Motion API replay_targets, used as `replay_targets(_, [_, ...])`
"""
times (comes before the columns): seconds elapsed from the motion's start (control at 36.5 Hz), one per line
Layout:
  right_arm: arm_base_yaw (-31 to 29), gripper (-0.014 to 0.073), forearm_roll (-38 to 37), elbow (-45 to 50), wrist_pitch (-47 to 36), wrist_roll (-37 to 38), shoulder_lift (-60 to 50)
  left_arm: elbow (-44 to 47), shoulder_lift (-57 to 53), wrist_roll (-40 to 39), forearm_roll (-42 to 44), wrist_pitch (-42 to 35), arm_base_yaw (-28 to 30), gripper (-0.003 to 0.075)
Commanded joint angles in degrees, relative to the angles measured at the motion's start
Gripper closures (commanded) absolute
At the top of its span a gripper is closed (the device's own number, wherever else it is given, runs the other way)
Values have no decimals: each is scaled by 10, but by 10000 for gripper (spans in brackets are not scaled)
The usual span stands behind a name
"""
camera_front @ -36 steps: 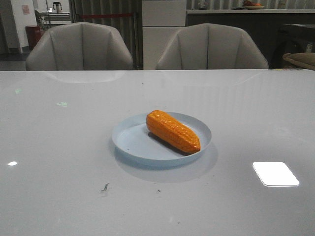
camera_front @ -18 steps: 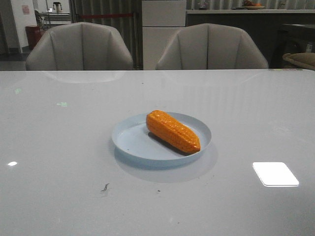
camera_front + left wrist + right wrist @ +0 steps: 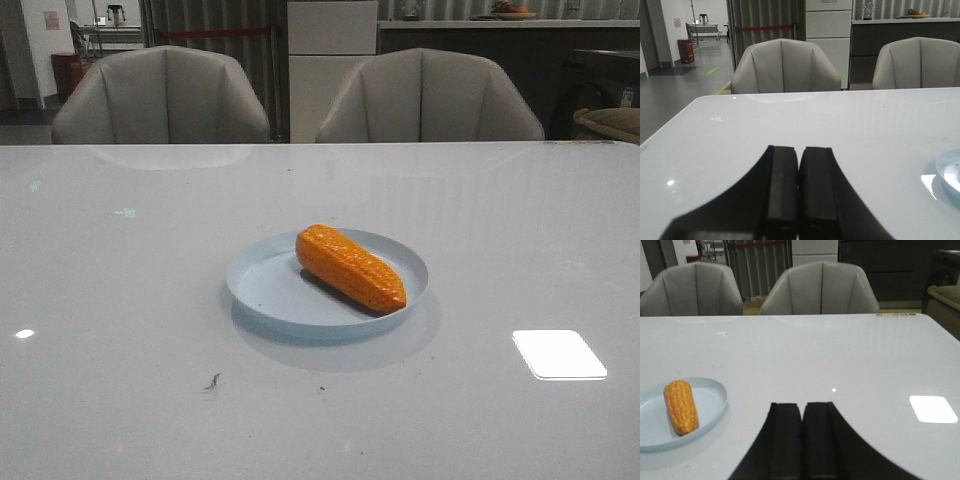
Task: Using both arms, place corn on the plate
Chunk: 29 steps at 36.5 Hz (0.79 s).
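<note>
Corn (image 3: pixel 350 266) is lying inside the pale blue plate (image 3: pixel 262 286) at the centre of the front frame, its long axis running diagonally, blunt end toward upper left, tapered tip toward lower right by the rim. Bumpy orange kernel rows are covering it; the round, shallow plate is sitting on the glossy white bench (image 3: pixel 120 300). Left pincer (image 3: pixel 799 187) and right pincer (image 3: pixel 801 437) are each slightly open, holding nothing, apart from the plate.

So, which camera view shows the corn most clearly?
The front view: the whole corn lies unobstructed across the plate. The right wrist view also shows it whole, but off to one side. The left wrist view catches only the plate's edge, no corn.
</note>
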Motion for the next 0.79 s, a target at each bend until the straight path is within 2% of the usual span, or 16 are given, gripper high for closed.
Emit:
replay_targets(0.0, [-2, 538, -9, 15, -65, 8, -14, 20, -12, -7, 0, -46, 3, 626])
replay_targets(0.14, [-2, 538, -9, 51, -62, 21, -16, 20, -12, -7, 0, -46, 3, 626])
replay_targets(0.27, [-2, 538, -9, 50, -34, 21, -16, 20, -12, -7, 0, -46, 3, 626])
replay_targets(0.77, [-2, 538, -9, 50, -34, 21, -16, 20, -12, -7, 0, -46, 3, 626])
